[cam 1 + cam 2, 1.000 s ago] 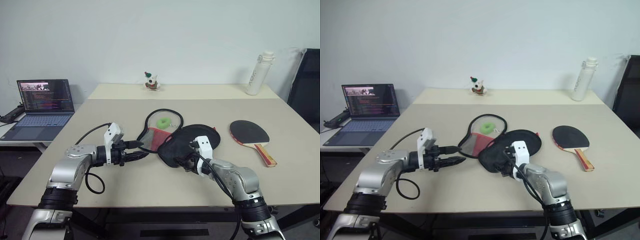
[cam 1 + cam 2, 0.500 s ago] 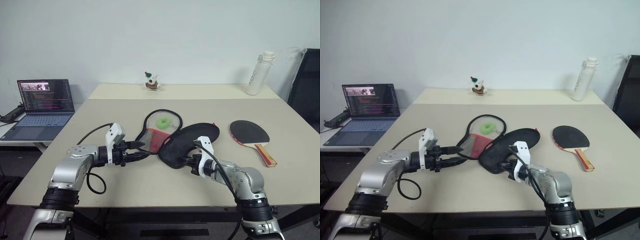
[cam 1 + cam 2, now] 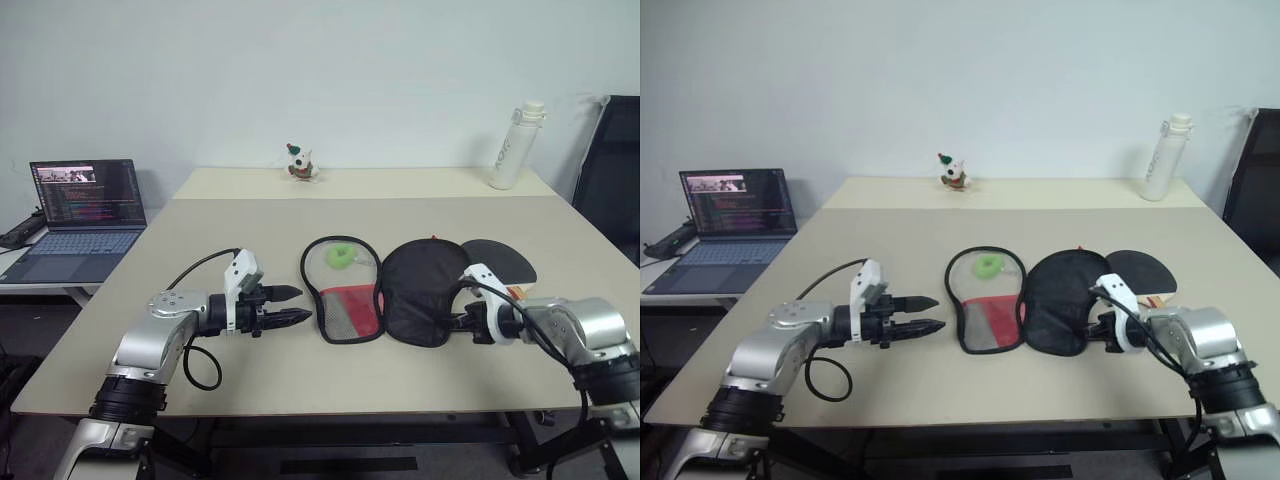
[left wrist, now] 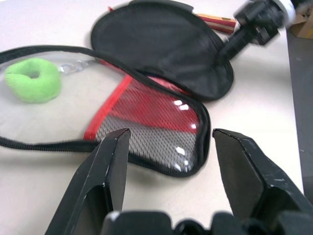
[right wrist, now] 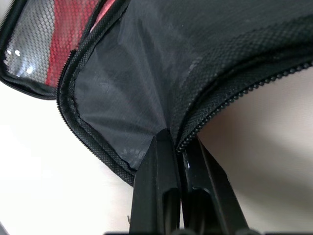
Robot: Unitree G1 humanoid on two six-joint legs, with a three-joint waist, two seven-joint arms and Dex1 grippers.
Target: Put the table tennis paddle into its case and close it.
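Note:
The case (image 3: 345, 295) lies opened flat mid-table, its red-and-mesh half on the left and its black flap (image 3: 425, 290) spread to the right. My right gripper (image 3: 462, 322) is shut on the flap's zipper edge (image 5: 146, 147), pinching the fabric between its fingers. The table tennis paddle (image 3: 505, 260) lies behind the flap, with only part of its black face and a bit of the handle showing. My left gripper (image 3: 300, 304) stands open just left of the mesh half (image 4: 146, 122), holding nothing. A small green ring (image 3: 343, 256) rests on the mesh half.
An open laptop (image 3: 85, 205) stands on a side desk at the left. At the table's far edge are a white bottle (image 3: 508, 145) on the right and a small figurine (image 3: 300, 163) in the middle. A black chair (image 3: 615, 170) is at the right.
My right gripper closed on the black flap and swung it to the right, laying the case open and covering part of the paddle. The left gripper stayed open and nearly still.

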